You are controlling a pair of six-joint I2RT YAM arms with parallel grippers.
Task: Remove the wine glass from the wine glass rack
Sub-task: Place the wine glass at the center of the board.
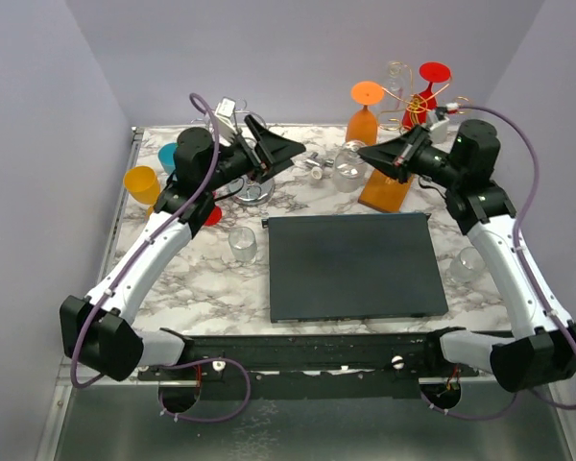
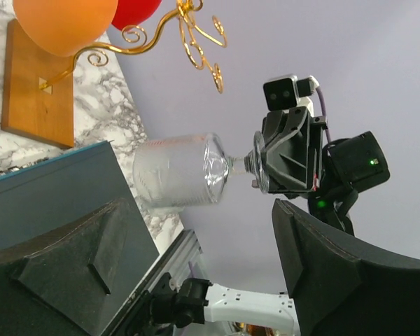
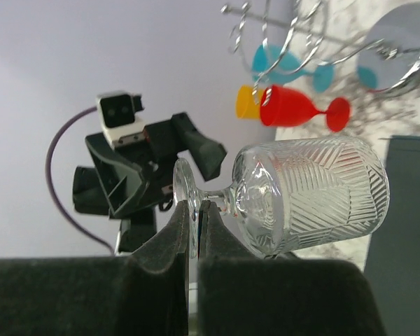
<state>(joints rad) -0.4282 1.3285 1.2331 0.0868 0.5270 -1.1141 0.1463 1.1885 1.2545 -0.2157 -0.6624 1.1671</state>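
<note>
The left arm [image 1: 144, 257] and right arm [image 1: 507, 252] wore white shells between black joint housings, each trailed by a purple cable [image 3: 52, 150]. The left pincer [image 2: 199, 206] and right pincer [image 3: 196, 210] had black wedge-shaped fingers.
</note>
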